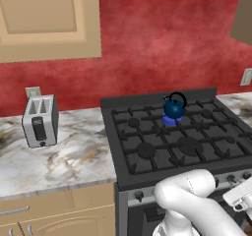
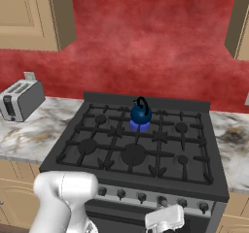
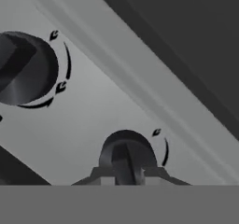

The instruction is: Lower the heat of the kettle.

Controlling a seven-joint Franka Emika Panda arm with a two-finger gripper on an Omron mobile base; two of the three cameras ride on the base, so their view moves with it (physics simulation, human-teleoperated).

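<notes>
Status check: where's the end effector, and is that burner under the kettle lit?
End effector at a dark round stove knob, fingers flanking it. Small glossy dark-blue kettle on rear burner, blue flame lit. Nothing in the way.
</notes>
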